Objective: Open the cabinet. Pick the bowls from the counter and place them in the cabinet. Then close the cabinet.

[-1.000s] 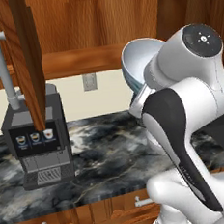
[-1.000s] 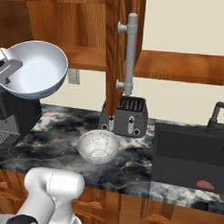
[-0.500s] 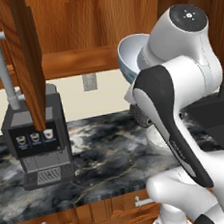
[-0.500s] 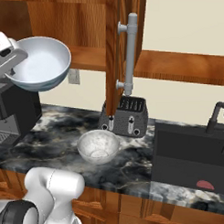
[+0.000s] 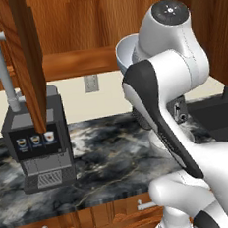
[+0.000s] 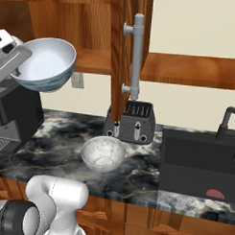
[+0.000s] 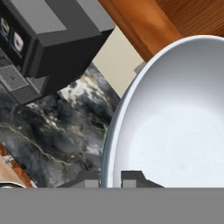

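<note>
- Gripper (image 7: 110,178) is clamped on the rim of the blue-patterned bowl (image 6: 44,64), held high beside the open cabinet (image 6: 100,61).
- Keep it level, clear the shelf edge.
- 1 speckled bowl (image 6: 103,154) waits on the counter (image 6: 56,151).

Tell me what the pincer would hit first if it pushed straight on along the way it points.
The pincer is shut on the rim of the white bowl, so the bowl travels with it. Past it, the line seems to run to the cabinet's lower edge or the wall beneath; depth is unclear.
</note>
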Tool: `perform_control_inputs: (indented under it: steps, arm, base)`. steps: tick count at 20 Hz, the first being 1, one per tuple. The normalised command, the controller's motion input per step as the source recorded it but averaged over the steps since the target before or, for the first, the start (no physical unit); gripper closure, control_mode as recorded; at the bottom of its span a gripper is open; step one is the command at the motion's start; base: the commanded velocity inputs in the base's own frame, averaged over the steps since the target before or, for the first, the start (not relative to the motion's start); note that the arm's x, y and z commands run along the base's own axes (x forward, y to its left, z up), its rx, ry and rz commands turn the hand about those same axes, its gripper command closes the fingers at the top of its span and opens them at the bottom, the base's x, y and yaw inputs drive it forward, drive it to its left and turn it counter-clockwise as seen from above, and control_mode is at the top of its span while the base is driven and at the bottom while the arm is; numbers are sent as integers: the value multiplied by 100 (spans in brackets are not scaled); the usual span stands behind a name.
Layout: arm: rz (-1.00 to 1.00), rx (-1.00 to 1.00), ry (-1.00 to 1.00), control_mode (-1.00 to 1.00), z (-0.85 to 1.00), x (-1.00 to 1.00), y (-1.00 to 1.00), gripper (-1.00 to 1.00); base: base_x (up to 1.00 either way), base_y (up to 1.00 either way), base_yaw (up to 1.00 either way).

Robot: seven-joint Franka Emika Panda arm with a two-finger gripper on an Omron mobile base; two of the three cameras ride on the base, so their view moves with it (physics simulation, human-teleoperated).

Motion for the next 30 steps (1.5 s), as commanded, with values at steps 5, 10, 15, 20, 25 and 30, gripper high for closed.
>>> perform_control_inputs:
  steps: [5,10,15,20,25,30]
  arm:
    - [0,-11,0,-100,0,3,-3,100]
    - [4,-1,0,-100,0,22,0,100]
    - [12,0,0,-100,0,34,0,100]
    - [21,0,0,-100,0,25,0,100]
    - [28,0,0,-100,0,18,2,100]
    - [26,0,0,-100,0,17,8,100]
  base:
    - [0,0,0]
    - [0,0,0]
    - [0,0,0]
    - [0,0,0]
    - [0,0,0]
    - [0,0,0]
